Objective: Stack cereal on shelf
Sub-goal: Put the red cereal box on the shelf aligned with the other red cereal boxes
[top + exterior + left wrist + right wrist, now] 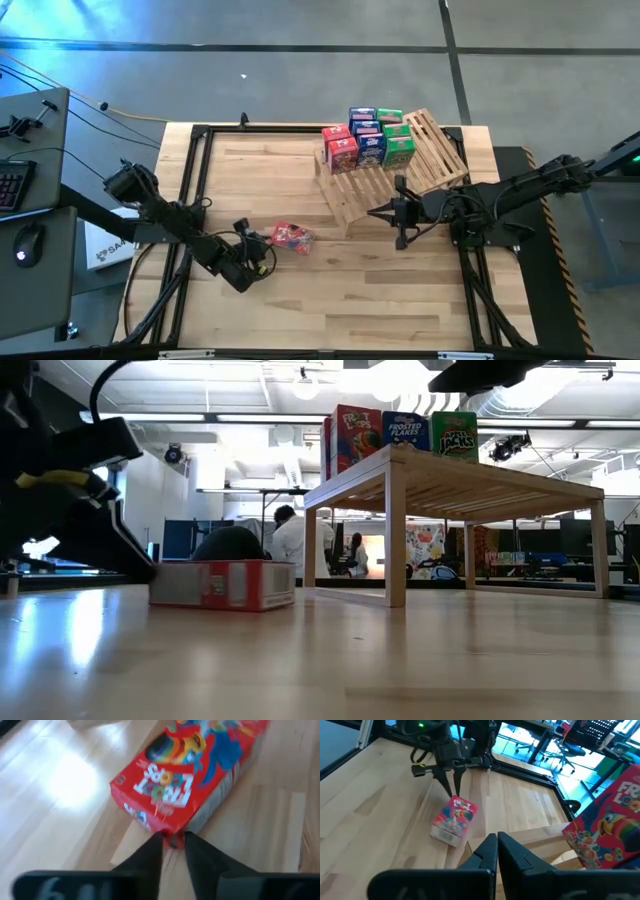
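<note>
The left pincer (173, 840) reaches low and forward, fingers nearly together. The right pincer (497, 840) hangs closed, arm extended inward.

A large open lab or workshop hall is seen: ceiling lights (305, 385), exposed ducting, desks with office chairs (570, 745), and seated people (292, 540) behind.

— How many boxes do you have there?
— You have nine: three red boxes (343, 152), three blue boxes (371, 150) and three green boxes (399, 150). Eight are on the shelf (440, 150). The ninth is red, the loose box (290, 236).
— And the rest?
— You have one shelf and two arms, the left arm (170, 215) and the right arm (500, 195). You can make out two people (290, 540) beyond the table.
</note>
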Tool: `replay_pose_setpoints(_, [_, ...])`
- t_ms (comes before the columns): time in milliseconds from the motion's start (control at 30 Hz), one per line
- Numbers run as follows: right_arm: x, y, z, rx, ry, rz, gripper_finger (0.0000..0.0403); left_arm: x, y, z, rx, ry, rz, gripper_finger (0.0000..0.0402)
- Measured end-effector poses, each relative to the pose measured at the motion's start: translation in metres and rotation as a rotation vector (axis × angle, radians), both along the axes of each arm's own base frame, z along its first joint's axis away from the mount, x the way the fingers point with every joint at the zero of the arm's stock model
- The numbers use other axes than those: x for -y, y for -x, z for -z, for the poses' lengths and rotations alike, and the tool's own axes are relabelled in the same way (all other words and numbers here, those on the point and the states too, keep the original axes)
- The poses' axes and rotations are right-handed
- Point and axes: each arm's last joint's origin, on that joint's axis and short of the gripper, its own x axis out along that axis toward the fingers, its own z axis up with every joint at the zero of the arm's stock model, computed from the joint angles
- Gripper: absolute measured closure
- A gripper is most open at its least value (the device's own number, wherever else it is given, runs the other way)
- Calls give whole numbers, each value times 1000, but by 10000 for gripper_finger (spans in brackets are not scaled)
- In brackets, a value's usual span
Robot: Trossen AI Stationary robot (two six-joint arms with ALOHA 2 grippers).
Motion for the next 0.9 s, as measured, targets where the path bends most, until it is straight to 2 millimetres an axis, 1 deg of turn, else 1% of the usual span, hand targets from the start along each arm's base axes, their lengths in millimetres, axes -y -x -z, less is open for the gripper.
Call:
replay_pose_setpoints(167, [-1, 0, 0, -4, -16, -15, 402, -7, 2, 9, 53, -15, 45, 391])
replay_pose_setpoints(300, [0, 1, 2, -16, -50, -4, 402, -11, 0, 10, 71, -30, 41, 397])
replay_pose_setpoints(400, [0, 1, 3, -27, -83, 10, 399, -9, -2, 10, 90, 54, 29, 394])
replay_pose_setpoints(500, [-1, -2, 10, -72, -107, 26, 379, -5, -2, 11, 60, 140, 72, 373])
replay_pose_setpoints(600, [-7, -10, 22, -131, -143, 25, 343, -3, -1, 11, 53, 178, 83, 335])
replay_pose_setpoints(767, [-32, -27, 45, -182, -156, -4, 281, -7, -3, 11, 75, 202, 33, 260])
replay_pose_setpoints(833, [-43, -32, 53, -181, -161, -11, 267, -9, -5, 11, 83, 205, 12, 232])
replay_pose_setpoints(900, [-55, -37, 62, -179, -158, -10, 263, -11, -7, 10, 88, 203, 5, 209])
